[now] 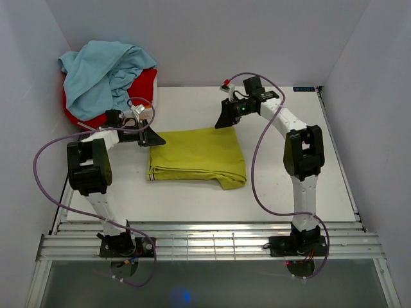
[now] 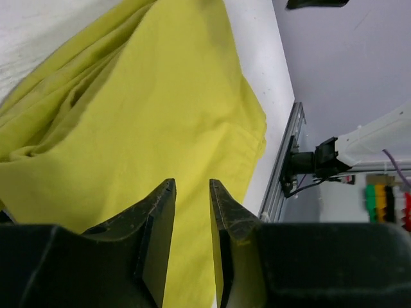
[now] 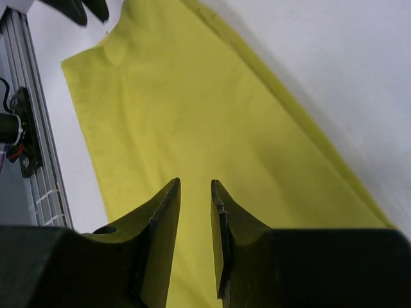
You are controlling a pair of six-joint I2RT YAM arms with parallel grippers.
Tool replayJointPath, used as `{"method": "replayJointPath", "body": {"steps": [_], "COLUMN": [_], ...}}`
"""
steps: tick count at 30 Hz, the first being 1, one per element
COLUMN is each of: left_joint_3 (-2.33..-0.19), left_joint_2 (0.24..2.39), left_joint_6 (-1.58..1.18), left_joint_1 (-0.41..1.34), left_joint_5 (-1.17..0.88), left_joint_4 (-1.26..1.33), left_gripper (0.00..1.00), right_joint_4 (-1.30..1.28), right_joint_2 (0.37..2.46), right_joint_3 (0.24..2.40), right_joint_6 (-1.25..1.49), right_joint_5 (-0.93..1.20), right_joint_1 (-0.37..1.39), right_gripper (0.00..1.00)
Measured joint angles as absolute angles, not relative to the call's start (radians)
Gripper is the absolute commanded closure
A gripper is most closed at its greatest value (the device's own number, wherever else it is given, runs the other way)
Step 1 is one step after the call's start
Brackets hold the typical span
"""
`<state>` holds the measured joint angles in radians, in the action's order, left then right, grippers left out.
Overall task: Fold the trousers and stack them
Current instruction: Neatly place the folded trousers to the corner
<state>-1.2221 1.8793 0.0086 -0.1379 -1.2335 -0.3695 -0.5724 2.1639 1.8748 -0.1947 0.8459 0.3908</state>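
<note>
Top external view is showing the trousers (image 1: pixel 196 154) lying folded mid-way across the table (image 1: pixel 308 186). The left gripper (image 1: pixel 153 137) and right gripper (image 1: pixel 226 118) are hovering at the far corners, jaws slightly parted and empty. Stacking is apparently remaining.
</note>
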Motion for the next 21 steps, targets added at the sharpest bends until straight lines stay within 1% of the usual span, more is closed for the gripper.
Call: {"method": "replayJointPath", "body": {"steps": [2, 4, 6, 8, 9, 10, 12, 13, 14, 15, 16, 18, 21], "left_joint_3": [-1.202, -1.202, -1.204, -1.216, -1.227, -1.235, -1.251, -1.267, -1.285, -1.300, -1.313, -1.334, -1.353], "left_joint_2": [1.935, 2.001, 2.067, 2.133, 2.161, 2.177, 2.186, 2.184, 2.179, 2.170, 2.158, 2.125, 2.018], "left_joint_6": [-0.073, -0.143, -0.216, -0.296, -0.335, -0.365, -0.401, -0.405, -0.390, -0.371, -0.337, -0.236, -0.050], "left_joint_1": [-0.127, -0.124, -0.128, -0.136, -0.142, -0.146, -0.155, -0.156, -0.157, -0.157, -0.157, -0.157, -0.158], "left_joint_5": [-1.224, -1.201, -1.177, -1.170, -1.181, -1.197, -1.218, -1.218, -1.216, -1.213, -1.210, -1.198, -1.181], "left_joint_4": [-0.308, -0.235, -0.168, -0.120, -0.106, -0.097, -0.086, -0.088, -0.104, -0.136, -0.194, -0.318, -0.498], "left_gripper": [0.61, 0.59, 0.58, 0.56, 0.54, 0.48, 0.43, 0.39, 0.37, 0.35, 0.33, 0.33, 0.33], "right_joint_4": [-0.550, -0.534, -0.519, -0.516, -0.517, -0.514, -0.509, -0.516, -0.521, -0.527, -0.537, -0.555, -0.567], "right_joint_2": [2.193, 2.246, 2.308, 2.386, 2.424, 2.454, 2.459, 2.452, 2.447, 2.440, 2.431, 2.392, 2.262], "right_joint_3": [1.901, 1.929, 1.945, 1.948, 1.945, 1.936, 1.934, 1.934, 1.934, 1.934, 1.934, 1.922, 1.849], "right_joint_6": [-0.181, -0.169, -0.165, -0.163, -0.163, -0.156, -0.156, -0.160, -0.162, -0.163, -0.163, -0.168, -0.160], "right_joint_5": [0.888, 0.915, 0.923, 0.922, 0.920, 0.949, 0.992, 0.980, 0.971, 0.963, 0.954, 0.937, 0.931], "right_joint_1": [0.331, 0.291, 0.272, 0.259, 0.255, 0.251, 0.240, 0.240, 0.241, 0.242, 0.243, 0.249, 0.251], "right_gripper": [0.63, 0.57, 0.52, 0.48, 0.47, 0.45, 0.45, 0.43, 0.41, 0.34, 0.32, 0.26, 0.23]}}
